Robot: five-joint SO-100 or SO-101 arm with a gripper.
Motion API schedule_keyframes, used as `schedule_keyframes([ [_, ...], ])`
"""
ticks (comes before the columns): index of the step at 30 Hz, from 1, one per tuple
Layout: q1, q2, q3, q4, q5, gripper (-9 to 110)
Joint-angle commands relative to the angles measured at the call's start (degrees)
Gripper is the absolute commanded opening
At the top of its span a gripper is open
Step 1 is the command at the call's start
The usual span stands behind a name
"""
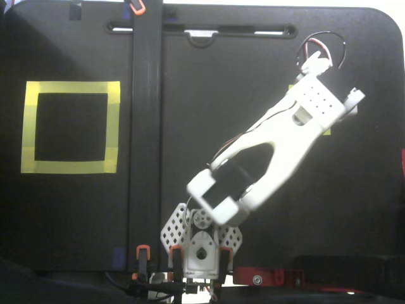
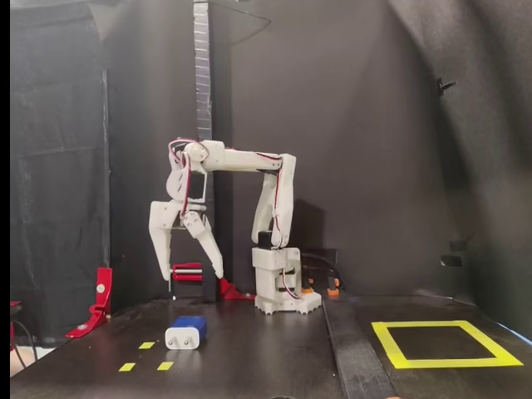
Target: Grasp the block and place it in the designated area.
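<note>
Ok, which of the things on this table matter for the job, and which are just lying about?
For the job:
- block, on the table, not yet grasped
- yellow frame, nothing in it
- pincer, open, above the block

Lying about:
- small yellow squares near the block
- red bracket
- black strip across the table

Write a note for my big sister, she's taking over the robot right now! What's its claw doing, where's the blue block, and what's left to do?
End effector: open wide, empty, hanging in the air above the table, pointing down.
Block: lying on the black table near the small yellow tape marks, in front of and below the end effector in the side fixed view. Nothing touches it. The arm hides it in the top fixed view.
Designated area: the big yellow tape square, empty, across the table from the block.
Done: nothing gripped yet.
Left: lower onto the block, close, carry it over, set it inside the square.
</note>
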Motion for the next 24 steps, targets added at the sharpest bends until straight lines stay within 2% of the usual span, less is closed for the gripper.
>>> schedule_keyframes([
  [1, 0.4, -1.2, -0.8, -2.3, -0.3, 36],
  [13, 1.0, -4.0, 10.5, -15.9, -0.7, 36],
  [24, 1.6, -7.7, 12.6, -19.0, -1.2, 36],
])
